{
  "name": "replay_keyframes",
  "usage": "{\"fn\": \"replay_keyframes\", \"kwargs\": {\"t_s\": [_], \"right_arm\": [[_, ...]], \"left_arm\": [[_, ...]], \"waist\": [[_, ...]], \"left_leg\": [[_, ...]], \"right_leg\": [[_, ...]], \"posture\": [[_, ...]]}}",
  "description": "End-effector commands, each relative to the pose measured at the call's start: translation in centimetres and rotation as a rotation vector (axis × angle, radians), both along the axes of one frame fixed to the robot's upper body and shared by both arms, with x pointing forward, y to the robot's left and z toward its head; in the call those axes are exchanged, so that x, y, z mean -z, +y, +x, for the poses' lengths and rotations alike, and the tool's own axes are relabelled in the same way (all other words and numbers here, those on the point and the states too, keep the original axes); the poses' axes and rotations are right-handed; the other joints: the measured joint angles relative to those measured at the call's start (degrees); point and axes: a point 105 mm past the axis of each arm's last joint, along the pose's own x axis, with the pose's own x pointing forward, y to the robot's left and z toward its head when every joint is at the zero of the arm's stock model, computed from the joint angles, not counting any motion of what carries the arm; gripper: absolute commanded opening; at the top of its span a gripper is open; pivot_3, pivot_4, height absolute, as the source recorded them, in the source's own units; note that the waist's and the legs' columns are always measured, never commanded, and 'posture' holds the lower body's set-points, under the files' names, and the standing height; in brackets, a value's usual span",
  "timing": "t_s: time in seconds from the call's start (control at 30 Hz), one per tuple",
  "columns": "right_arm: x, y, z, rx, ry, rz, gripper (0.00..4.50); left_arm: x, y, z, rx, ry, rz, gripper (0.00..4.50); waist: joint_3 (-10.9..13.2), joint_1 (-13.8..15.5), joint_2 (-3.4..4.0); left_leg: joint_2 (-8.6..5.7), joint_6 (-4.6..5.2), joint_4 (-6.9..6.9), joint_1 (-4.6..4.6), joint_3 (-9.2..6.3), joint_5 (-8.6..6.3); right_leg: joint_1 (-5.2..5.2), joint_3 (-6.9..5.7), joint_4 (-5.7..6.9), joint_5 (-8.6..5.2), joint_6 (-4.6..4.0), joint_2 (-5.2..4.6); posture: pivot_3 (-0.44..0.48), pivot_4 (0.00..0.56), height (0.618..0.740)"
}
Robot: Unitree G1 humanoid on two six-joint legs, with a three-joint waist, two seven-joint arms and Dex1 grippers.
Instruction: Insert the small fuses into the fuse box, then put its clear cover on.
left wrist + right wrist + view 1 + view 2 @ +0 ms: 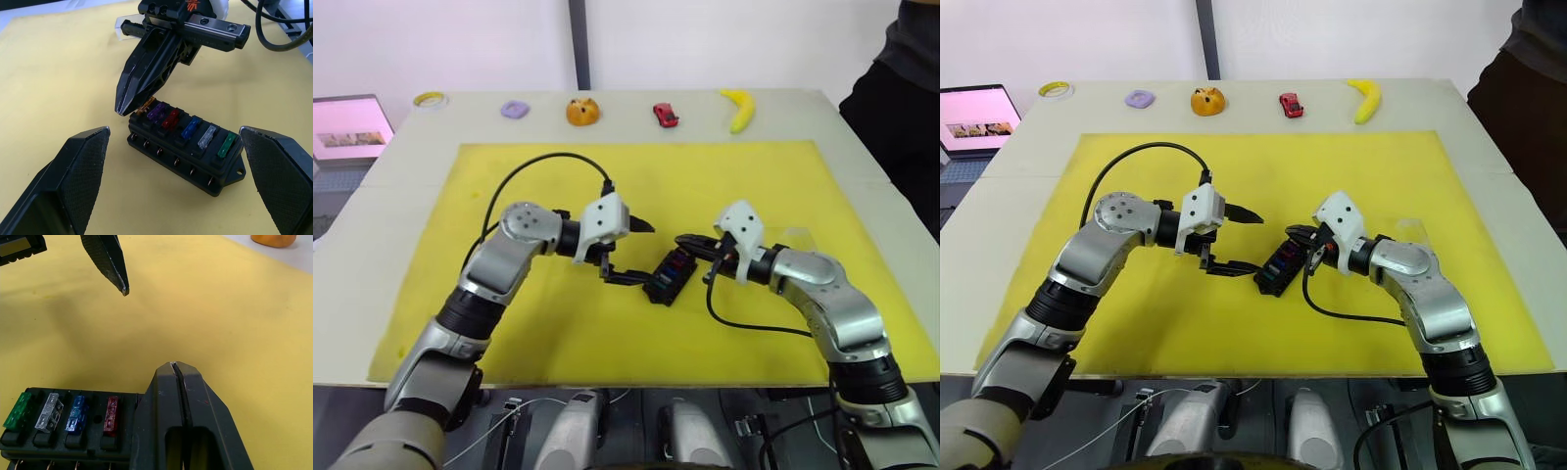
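Note:
The black fuse box [668, 278] lies on the yellow mat [529, 343] between my two grippers. Several small fuses stand in one row of its slots: green [226, 145], grey [207, 137], blue [190, 128], red [170, 118], purple [156, 111] and an orange-brown one [145, 105] at the end. My left gripper [641, 253] is open, its fingers spread either side of the box without touching it. My right gripper [680, 241] is shut, its tip down at the orange-brown end of the row. The clear cover [795, 238] lies flat behind my right wrist.
Along the table's far edge sit a tape ring [431, 99], a purple ring [515, 109], an orange object [582, 111], a red toy car [665, 115] and a banana [740, 110]. A laptop [350, 127] stands at far left. A person [901, 108] stands at far right.

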Motion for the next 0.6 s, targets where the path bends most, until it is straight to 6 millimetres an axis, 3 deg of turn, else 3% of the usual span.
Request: {"fn": "replay_keyframes", "kwargs": {"t_s": [0.03,0.2,0.37,0.6], "right_arm": [[-1.7,-0.2,-0.2,-0.012,-0.067,0.022,0.03],[-2.9,0.3,-1.4,-0.067,-0.081,0.073,0.03],[-1.7,-0.6,-1.8,-0.047,-0.07,0.0,0.03],[-1.9,-1.0,-2.0,-0.032,-0.074,-0.01,0.03]], "left_arm": [[-0.8,-0.1,-0.3,0.013,-0.045,-0.011,4.5],[-0.6,0.0,-0.3,0.011,-0.045,-0.01,4.5],[-0.6,0.0,-0.4,0.01,-0.047,-0.012,4.5],[-0.7,0.1,-0.5,0.01,-0.049,-0.014,4.5]], "waist": [[0.0,0.0,0.0],[0.0,0.0,0.0],[0.0,0.1,0.0],[0.0,-0.1,0.0]], "left_leg": [[0.0,0.0,0.0,0.0,0.0,0.0],[0.0,0.0,0.0,0.0,0.0,0.0],[0.0,0.05,0.01,0.0,-0.01,-0.03],[0.0,0.04,-0.02,0.0,0.0,-0.03]], "right_leg": [[0.0,0.0,0.0,0.0,0.0,0.0],[0.0,0.0,0.0,0.0,0.0,0.0],[0.01,0.0,0.0,0.0,0.0,0.0],[0.0,0.0,0.0,0.0,0.0,-0.01]], "posture": [[0.0,0.15,0.735],[0.0,0.15,0.735],[0.0,0.15,0.735],[0.0,0.15,0.735]]}}
